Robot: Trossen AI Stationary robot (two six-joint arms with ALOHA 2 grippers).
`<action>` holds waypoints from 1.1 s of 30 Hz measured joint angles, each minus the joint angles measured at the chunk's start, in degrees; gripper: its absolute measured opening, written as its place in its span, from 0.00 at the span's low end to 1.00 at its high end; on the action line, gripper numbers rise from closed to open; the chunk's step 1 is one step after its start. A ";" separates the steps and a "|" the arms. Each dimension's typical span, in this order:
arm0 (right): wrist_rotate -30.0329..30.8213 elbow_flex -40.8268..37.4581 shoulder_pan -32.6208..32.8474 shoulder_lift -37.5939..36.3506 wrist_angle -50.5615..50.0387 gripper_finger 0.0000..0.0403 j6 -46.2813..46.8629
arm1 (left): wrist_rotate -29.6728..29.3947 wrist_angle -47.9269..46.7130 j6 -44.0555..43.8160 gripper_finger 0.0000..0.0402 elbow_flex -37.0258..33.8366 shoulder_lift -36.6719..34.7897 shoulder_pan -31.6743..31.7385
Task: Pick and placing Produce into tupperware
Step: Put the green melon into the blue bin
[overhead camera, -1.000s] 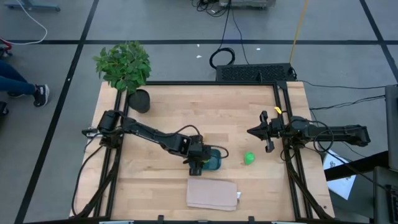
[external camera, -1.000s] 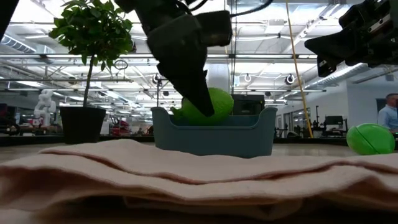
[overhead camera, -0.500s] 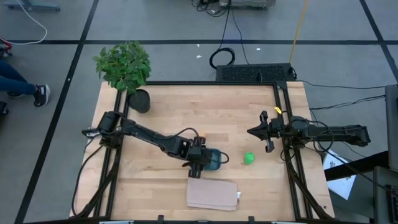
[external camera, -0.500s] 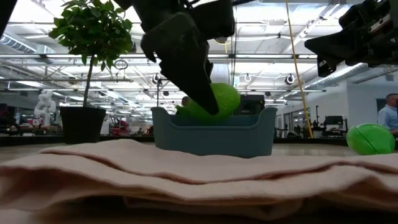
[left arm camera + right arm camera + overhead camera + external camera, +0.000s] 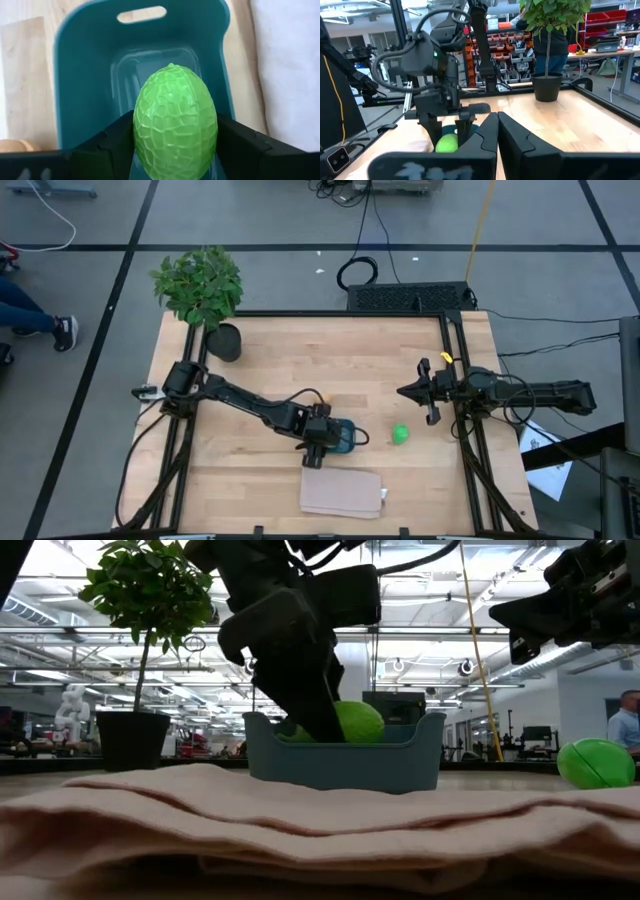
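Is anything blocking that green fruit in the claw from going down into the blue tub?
Nothing visible. The left gripper holds the green fruit directly over the blue tub, already partly below its rim, and the floor beneath it looks bare.

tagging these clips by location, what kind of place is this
Probably a robotics lab or workshop: orange parts bins on shelving behind the wooden table, workbenches, and open ceiling trusses with strip lights.
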 joint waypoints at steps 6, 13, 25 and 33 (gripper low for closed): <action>0.00 -0.02 0.00 0.04 -0.05 0.00 0.00 | 1.86 0.00 -0.09 0.57 0.00 0.00 0.00; 0.00 -0.02 0.00 0.04 -0.05 0.00 0.00 | 1.88 -0.12 -1.14 0.57 0.00 0.00 0.07; 0.00 0.00 0.00 0.04 -0.05 0.00 0.00 | 1.93 -1.05 -2.90 0.57 0.00 0.00 1.07; 0.00 0.00 0.00 0.04 -0.05 0.00 0.00 | 1.91 -1.44 -2.83 0.57 0.00 0.00 1.20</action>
